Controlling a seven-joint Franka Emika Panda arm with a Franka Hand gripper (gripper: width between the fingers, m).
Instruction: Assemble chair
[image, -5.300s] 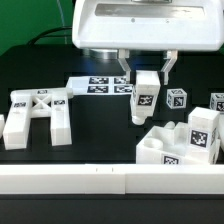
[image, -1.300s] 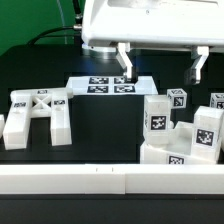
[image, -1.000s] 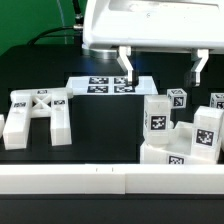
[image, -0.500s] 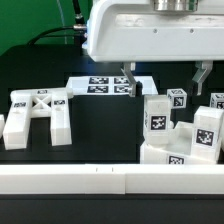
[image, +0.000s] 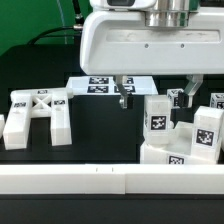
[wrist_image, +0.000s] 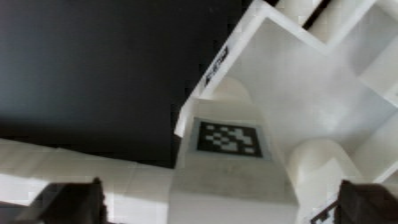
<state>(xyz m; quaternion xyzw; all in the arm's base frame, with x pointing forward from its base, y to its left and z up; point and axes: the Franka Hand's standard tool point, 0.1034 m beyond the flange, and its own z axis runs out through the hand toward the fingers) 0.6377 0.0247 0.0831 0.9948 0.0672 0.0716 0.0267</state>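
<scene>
1. Lying at the exterior view's left, the H-shaped piece (image: 35, 112) sat well clear, at little risk.
2. The gripper (image: 156, 99) stood wide open, empty, straddling the upright leg (image: 157, 118).
3. An off-centre close could have knocked that leg askew against the seat block (image: 195, 142) on the right.

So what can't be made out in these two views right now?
Exterior view: marker board slightly hidden behind a gripper finger; small part cut off by that view's right edge.
Wrist view: fingertips dark and blurred; white chair parts crowd the frame, joints between them unclear.
</scene>
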